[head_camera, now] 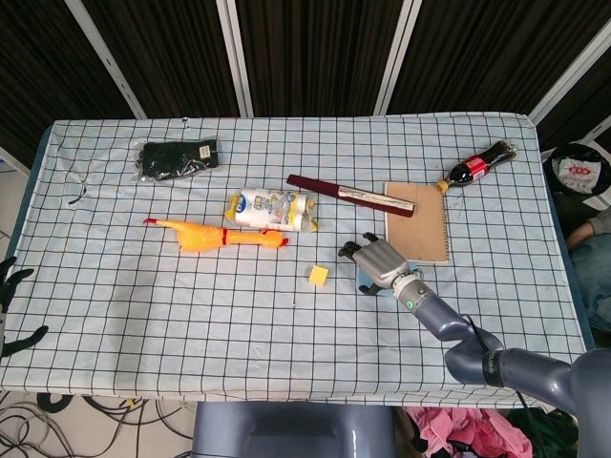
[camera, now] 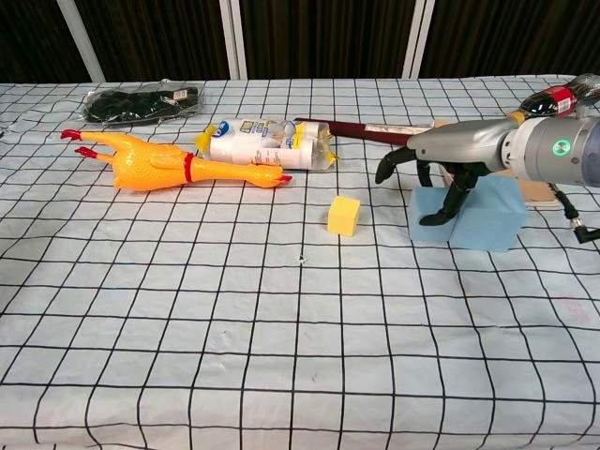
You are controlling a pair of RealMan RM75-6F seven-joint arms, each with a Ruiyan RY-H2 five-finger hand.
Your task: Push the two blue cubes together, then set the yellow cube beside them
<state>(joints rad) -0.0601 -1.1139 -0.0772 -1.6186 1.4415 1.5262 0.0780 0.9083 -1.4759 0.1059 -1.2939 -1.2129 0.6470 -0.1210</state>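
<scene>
Two blue cubes (camera: pixel 483 212) sat touching under the right robot hand (camera: pixel 439 175).
Its thumb (camera: pixel 448 200) curled down over the left cube's near face, resting against it without closing around anything. Those cubes lay on the checked tabletop (camera: pixel 281 319) just beside the notebook (head_camera: pixel 417 221); the yellow cube (camera: pixel 344 215) stood near them, to their left, apart. Only the left robot hand (head_camera: pixel 13 296) fingertips showed at the tabletop's left edge, dark and spread, holding nothing. A rubber chicken (camera: pixel 169 166) and a packet (camera: pixel 267 143) lay farther back.
</scene>
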